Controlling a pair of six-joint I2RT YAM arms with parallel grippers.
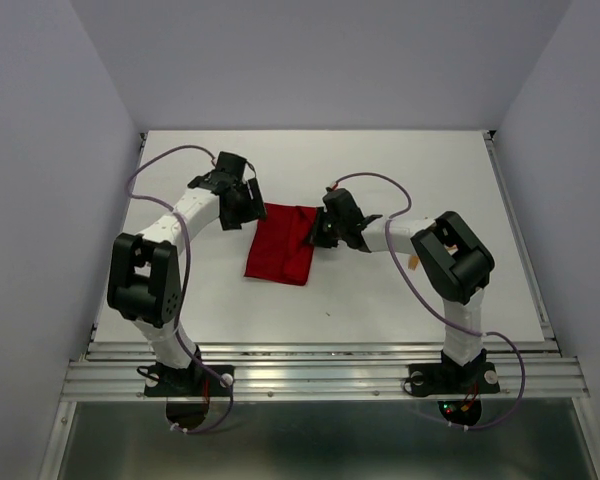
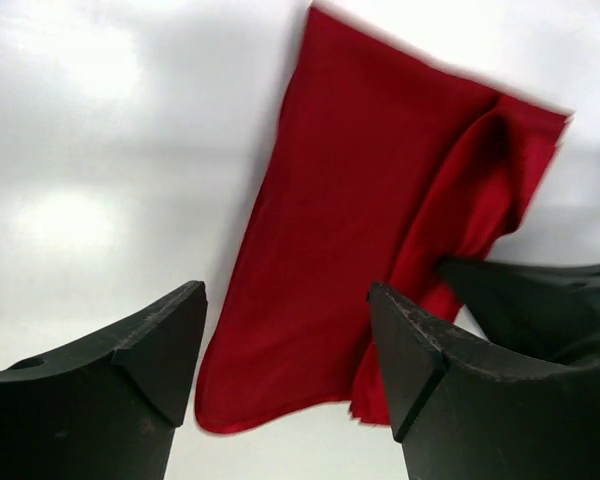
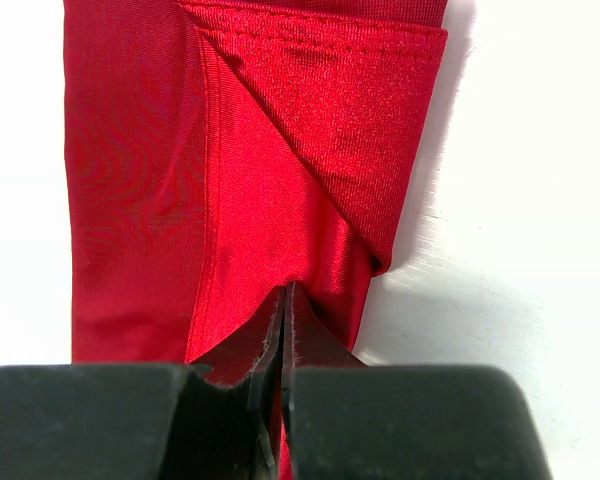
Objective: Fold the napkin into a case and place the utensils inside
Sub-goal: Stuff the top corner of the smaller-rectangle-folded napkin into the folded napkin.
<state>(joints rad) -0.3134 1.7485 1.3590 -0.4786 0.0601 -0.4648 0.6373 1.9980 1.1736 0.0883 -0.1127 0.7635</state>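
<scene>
Red cloth, plain weave with a slight sheen: the napkin (image 1: 280, 245) lies folded flat on the white counter (image 1: 380, 300), near its centre in the top view. It forms a long panel, narrower at the 12 o'clock end and wider at the 6 o'clock end. A stitched hem runs along one short end in the right wrist view.

Item 1, my left claw (image 2: 285, 300): jaws well apart and holding nothing. It hangs over the napkin's 10 o'clock corner in the top view. In its own camera the cloth lies between and beyond the two dark fingers (image 2: 160, 350). One rounded corner of the cloth shows low in the gap, beside the left finger.

Item 2, my right claw (image 3: 283, 300): jaws pressed together and clamped on the napkin at its 3 o'clock edge. The pinch takes a fold of the upper layer. From there a diagonal crease runs away toward 11 o'clock in the right wrist view, leaving a triangular flap over the layer beneath.

Item 3, an orange piece (image 1: 412, 262): on the counter at 3 o'clock from the napkin, well apart from it, beside my right forearm. It is too small to tell which utensil it is.
</scene>
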